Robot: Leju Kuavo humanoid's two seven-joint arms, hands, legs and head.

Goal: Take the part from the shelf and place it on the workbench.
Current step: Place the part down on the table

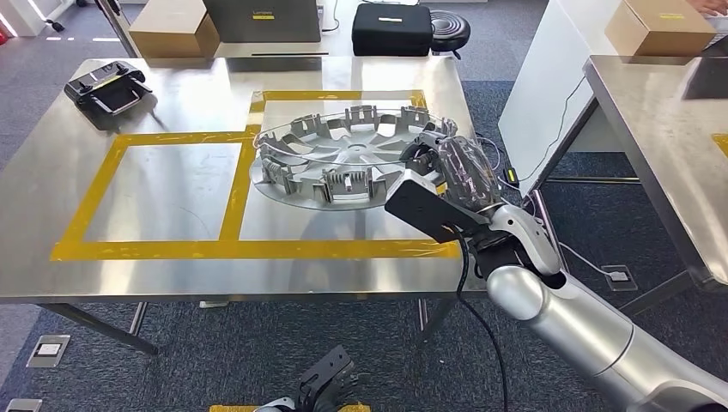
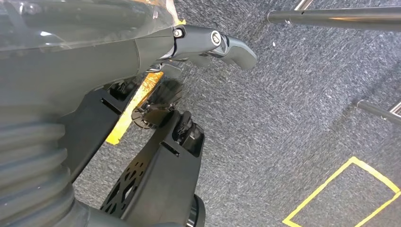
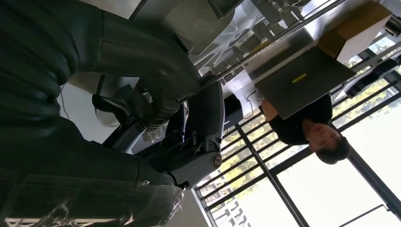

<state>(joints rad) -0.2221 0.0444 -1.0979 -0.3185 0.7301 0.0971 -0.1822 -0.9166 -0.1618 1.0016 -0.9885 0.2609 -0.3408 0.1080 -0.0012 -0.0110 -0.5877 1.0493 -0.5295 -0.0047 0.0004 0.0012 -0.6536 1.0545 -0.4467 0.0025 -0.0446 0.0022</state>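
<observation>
Nearly done, by my read: the part (image 1: 339, 157), a silver wheel cover lying inner face up, is already over the tabletop (image 1: 172, 266), inside the right-hand cell of the yellow tape (image 1: 154, 250) grid. Its far rim looks a touch raised, so I can't tell if it sits fully flat or is carried at one edge. Left to do: set it down flat, let go and pull the arm back.

Right hand (image 1: 446, 167) is at the part's 3 o'clock edge, arm coming in from 5 o'clock across the tabletop corner. Wrist is rolled so the back of the hand faces up, and the black forearm block hangs just inside the tabletop edge. In the right wrist view the fingers (image 3: 208, 118) are curled in against the part's rim (image 3: 250, 54). Looks like a grip on the rim, though that view is dark and crowded, so treat it as probable.

Left hand (image 2: 213, 45) hangs low at the robot's side, over the carpet (image 2: 302, 118), fingers loosely extended, holding nothing.

Also on the tabletop: a black controller (image 1: 107, 88) at 10 o'clock, well apart from the part.
</observation>
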